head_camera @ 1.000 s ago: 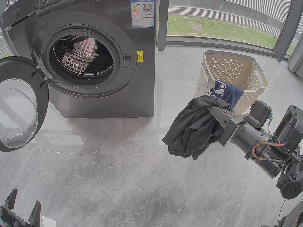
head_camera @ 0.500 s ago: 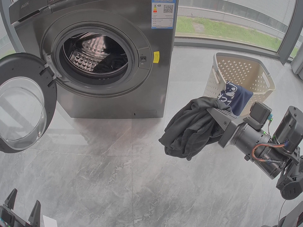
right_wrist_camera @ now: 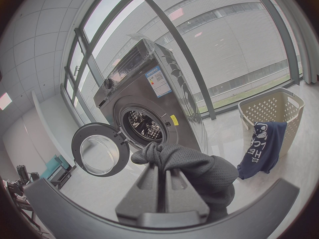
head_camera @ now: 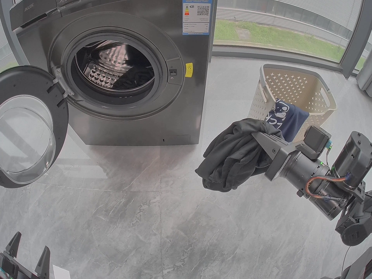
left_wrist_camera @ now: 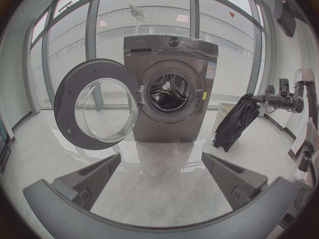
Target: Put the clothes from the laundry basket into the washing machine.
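My right gripper (head_camera: 259, 137) (right_wrist_camera: 162, 172) is shut on a dark grey garment (head_camera: 231, 155) (left_wrist_camera: 236, 121) (right_wrist_camera: 192, 168), which hangs above the floor between the washing machine (head_camera: 116, 62) (left_wrist_camera: 169, 90) (right_wrist_camera: 143, 93) and the beige laundry basket (head_camera: 296, 88) (right_wrist_camera: 272, 112). A navy printed shirt (head_camera: 286, 117) (right_wrist_camera: 264, 148) drapes over the basket's near rim. The machine's round door (head_camera: 25, 126) (left_wrist_camera: 96, 105) stands swung open, and dark cloth lies inside the drum (head_camera: 133, 76). My left gripper (head_camera: 28, 250) (left_wrist_camera: 161, 170) is open, low at the near left.
The polished grey stone floor (head_camera: 155, 214) stretches open between me and the machine. Tall windows (head_camera: 279, 16) and a window frame post run behind the basket. A curtain edge (head_camera: 364, 80) hangs at the far right.
The head view panned, so machine and basket sit further right than a second ago. My right gripper with the dark garment has moved slightly, staying at about the same height.
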Controlling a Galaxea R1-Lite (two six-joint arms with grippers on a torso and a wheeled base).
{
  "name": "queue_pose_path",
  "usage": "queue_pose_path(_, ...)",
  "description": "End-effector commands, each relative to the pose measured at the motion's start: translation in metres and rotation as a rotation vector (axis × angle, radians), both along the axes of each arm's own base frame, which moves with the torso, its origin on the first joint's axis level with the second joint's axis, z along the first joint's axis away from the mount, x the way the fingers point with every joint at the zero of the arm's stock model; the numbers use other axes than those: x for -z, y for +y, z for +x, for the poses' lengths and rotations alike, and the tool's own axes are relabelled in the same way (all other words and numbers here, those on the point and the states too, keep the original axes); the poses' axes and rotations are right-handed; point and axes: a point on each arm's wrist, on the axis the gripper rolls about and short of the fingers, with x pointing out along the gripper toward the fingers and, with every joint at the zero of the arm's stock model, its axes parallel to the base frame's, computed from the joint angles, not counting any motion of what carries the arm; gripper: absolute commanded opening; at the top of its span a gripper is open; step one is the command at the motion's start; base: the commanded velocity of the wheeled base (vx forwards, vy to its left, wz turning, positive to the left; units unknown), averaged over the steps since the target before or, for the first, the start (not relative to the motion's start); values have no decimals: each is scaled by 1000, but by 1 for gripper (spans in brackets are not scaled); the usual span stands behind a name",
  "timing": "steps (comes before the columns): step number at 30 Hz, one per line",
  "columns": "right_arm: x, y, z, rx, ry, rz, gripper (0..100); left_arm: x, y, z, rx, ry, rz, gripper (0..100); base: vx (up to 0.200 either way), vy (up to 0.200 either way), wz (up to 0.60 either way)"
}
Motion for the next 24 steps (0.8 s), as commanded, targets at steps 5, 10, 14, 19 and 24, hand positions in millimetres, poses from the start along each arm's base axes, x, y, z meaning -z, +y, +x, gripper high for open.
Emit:
queue_pose_path(5,-1,-1,1,7,-4,2,0,5,0,0,0,4,-1,100,0,200,0)
queue_pose_path(10,-1,-1,1,8,-4,0,0,5,0,0,0,4,-2,100,0,200,0)
queue_pose_path(14,-4,-3,1,15,-13,8,0,5,0,0,-2,4,-4,100,0,50,0)
queue_pose_path(19,-4,-5,1,19,-13,8,0,5,0,0,-2,4,-4,100,0,0,0)
queue_pose_path(24,-4,-5,1,18,-15,8,0,5,0,0,-2,4,-4,100,-80,0,0)
